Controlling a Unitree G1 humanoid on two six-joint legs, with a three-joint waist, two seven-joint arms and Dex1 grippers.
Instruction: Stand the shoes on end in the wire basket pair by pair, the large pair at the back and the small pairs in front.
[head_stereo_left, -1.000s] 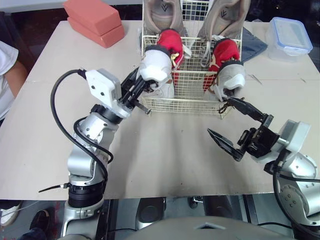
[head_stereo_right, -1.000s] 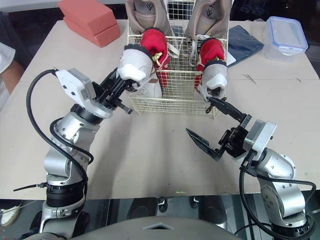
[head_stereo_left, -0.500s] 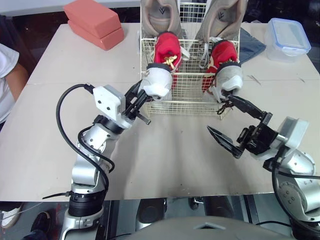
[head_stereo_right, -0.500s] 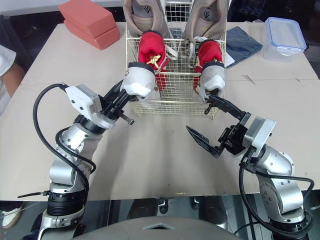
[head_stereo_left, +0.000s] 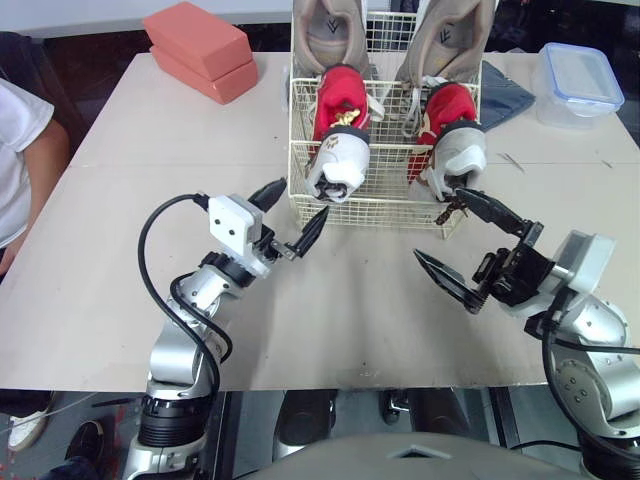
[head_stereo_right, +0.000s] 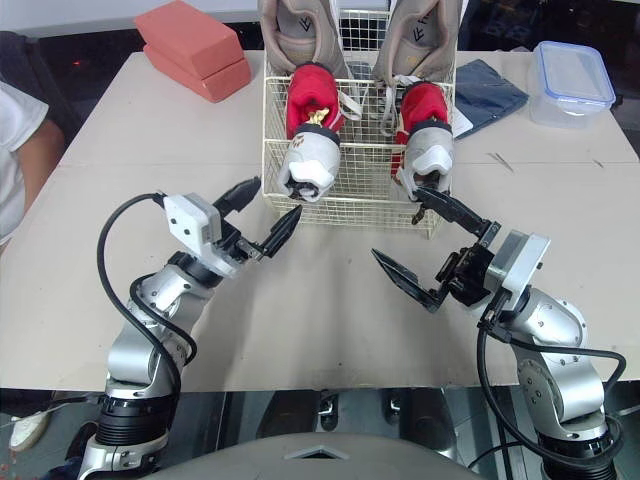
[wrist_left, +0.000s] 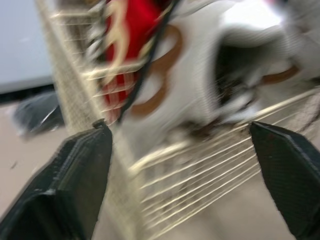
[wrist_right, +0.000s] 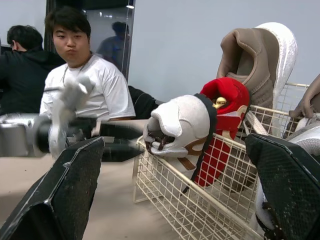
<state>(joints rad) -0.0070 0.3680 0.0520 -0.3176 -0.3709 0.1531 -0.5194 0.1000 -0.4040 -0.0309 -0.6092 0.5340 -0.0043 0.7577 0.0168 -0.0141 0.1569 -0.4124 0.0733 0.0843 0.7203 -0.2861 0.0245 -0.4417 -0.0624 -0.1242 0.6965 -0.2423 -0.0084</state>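
Both grippers wide open and empty, all four shoes in the wire basket!

The wire basket (head_stereo_left: 372, 212) sat at upper centre of the table (head_stereo_left: 110, 250), and it was full. The large tan pair (head_stereo_left: 325, 25) stood on end at the back, and the red-and-white pair (head_stereo_left: 335, 165) leaned on the front wall. The left gripper (head_stereo_left: 305, 196) hung just off the basket's lower-left corner with its fingers spread wide, gripping nothing. The right gripper (head_stereo_left: 436, 224) hovered at lower right, also gaping and bare, its upper fingertip close under the right red-and-white shoe (head_stereo_left: 460, 155); I couldn't tell if it touched. Pink blocks (head_stereo_left: 200, 50) lay at upper left, a lidded plastic box (head_stereo_left: 580, 80) at upper right, and a person's arm (head_stereo_left: 25, 150) showed at the left edge.
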